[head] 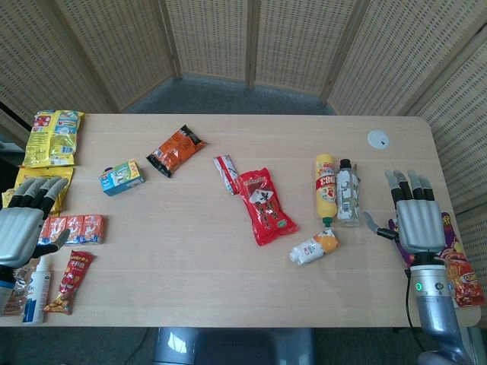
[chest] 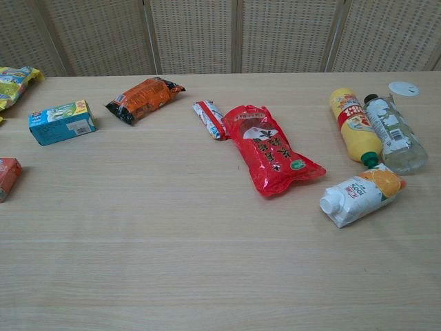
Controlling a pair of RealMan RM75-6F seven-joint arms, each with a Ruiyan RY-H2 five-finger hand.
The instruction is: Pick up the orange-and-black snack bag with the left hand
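Fingers apart on your left hand (head: 23,224), nothing held; reach past the blue box (head: 122,176) and come down over the orange-and-black snack bag (head: 176,150) lengthwise.

I see a light wooden table (head: 190,258) in front of woven screens (head: 213,38). Left edge: yellow snack bags (head: 52,137), a row of red packets (head: 76,228), a red sachet (head: 72,281) and a white bottle (head: 34,293). A small blue box (head: 122,176) lies near them. Centre: a large red bag (head: 264,205) with a small red-and-white packet (head: 226,172) just beside its top. Right: a yellow bottle (head: 326,186) beside a clear bottle (head: 348,193), a white juice carton (head: 313,248) below them, a white disc (head: 378,138) near the far corner.
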